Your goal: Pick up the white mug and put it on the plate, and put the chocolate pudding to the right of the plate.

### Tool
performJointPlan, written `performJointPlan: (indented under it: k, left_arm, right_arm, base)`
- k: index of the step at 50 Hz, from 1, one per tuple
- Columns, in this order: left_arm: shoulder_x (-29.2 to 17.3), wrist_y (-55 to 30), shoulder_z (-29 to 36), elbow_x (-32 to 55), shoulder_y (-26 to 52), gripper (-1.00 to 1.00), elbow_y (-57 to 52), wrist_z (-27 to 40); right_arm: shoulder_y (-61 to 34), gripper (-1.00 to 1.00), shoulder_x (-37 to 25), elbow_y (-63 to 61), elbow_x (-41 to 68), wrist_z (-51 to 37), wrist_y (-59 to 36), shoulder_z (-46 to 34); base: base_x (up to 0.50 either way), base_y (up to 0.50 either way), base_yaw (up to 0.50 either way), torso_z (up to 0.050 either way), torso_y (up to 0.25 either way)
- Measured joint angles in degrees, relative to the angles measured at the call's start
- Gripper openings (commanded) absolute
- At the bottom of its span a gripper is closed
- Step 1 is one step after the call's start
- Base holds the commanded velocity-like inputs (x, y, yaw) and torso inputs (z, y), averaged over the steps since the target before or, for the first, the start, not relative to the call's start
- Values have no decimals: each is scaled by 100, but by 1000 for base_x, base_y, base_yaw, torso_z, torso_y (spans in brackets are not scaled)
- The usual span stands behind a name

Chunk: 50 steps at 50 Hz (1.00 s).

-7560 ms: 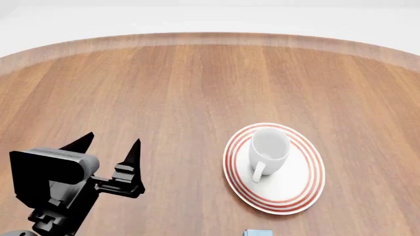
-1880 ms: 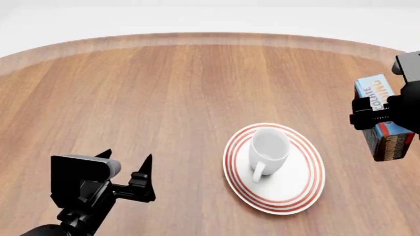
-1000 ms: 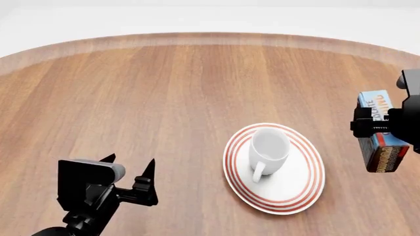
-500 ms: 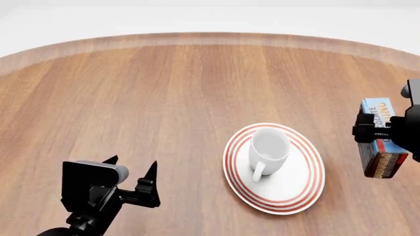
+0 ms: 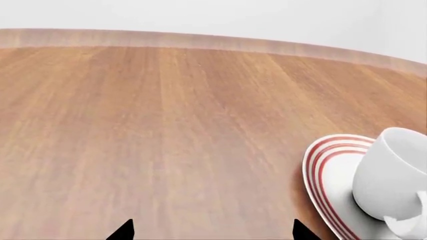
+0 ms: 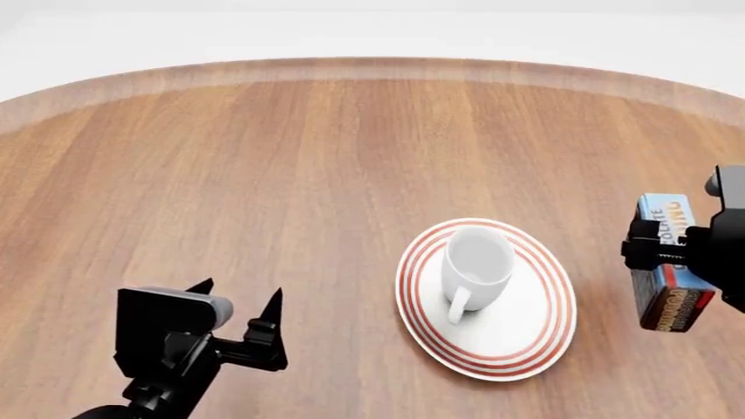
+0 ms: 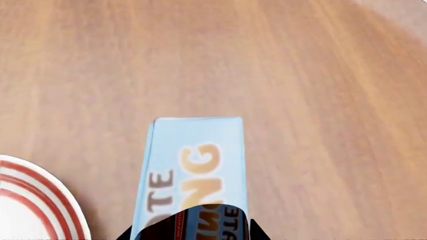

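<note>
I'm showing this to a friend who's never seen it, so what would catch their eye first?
Probably the white mug standing on the red-ringed plate near the middle of the wooden table. Next, the blue pudding box gripped by the right hand, to the plate's right. The left hand hangs open, well left of the plate.

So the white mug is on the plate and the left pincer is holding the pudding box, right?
Not quite. The white mug is on the plate, but the right pincer holds the chocolate pudding box; the head view shows it. The left pincer holds nothing.
</note>
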State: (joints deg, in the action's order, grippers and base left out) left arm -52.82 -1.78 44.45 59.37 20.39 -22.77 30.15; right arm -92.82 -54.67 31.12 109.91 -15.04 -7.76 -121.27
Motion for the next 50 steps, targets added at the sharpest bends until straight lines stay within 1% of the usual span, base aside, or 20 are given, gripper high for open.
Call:
performJointPlan:
  k: [32, 33, 50]
  left_arm:
    - [83, -1, 35, -61, -36, 100, 95, -43]
    - [85, -1, 36, -63, -37, 100, 98, -44]
    - [119, 4, 47, -84, -61, 100, 143, -63]
  right_arm:
    - [719, -100, 233, 542, 155, 241, 305, 106]
    - [739, 100, 240, 556, 159, 248, 314, 110]
    - [925, 100, 299, 699, 63, 311, 387, 164]
  base:
    - [0, 0, 0, 0, 0]
    - [0, 0, 0, 0, 0]
    - [0, 0, 0, 0, 0]
